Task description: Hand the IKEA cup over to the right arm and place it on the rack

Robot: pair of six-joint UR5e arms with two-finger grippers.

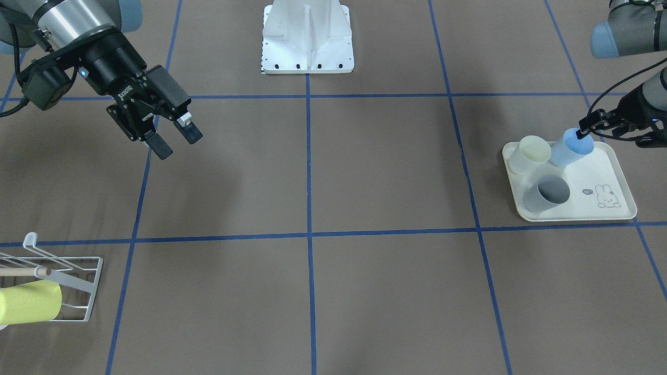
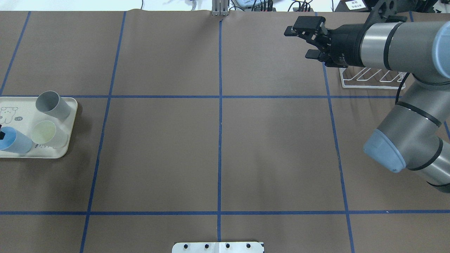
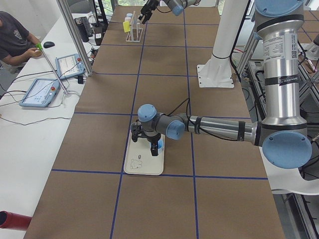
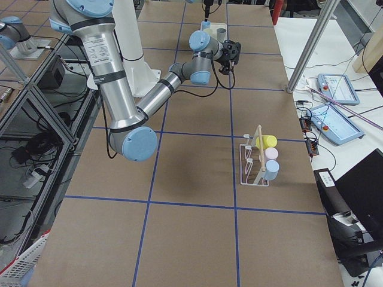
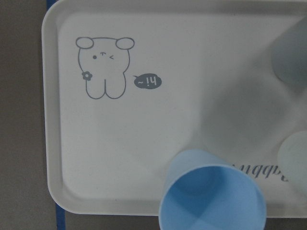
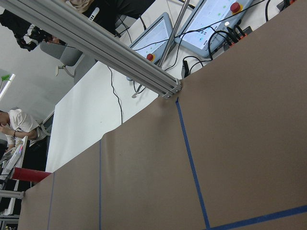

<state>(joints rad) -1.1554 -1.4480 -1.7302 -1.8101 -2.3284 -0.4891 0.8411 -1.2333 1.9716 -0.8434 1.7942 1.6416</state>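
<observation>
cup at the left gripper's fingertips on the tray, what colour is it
Light blue and plain, with no pattern. The cup shows best in the left wrist view.

We log: tray [image 1: 620, 208] at table's [image 1: 365, 172] left end | three cups [image 1: 547, 194] on it | rack [image 1: 68, 282] at right end, well apart.

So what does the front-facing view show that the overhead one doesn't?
Front-facing only: a yellow cup lying on the rack, and the left gripper clearly at the blue cup rim; overhead catches only a black sliver of it. Overhead only: the right arm at its elbow, and cables beyond the table. Both: the tray holding the blue cup, a grey cup and a cream cup, part of the rack, and the open right gripper.
</observation>
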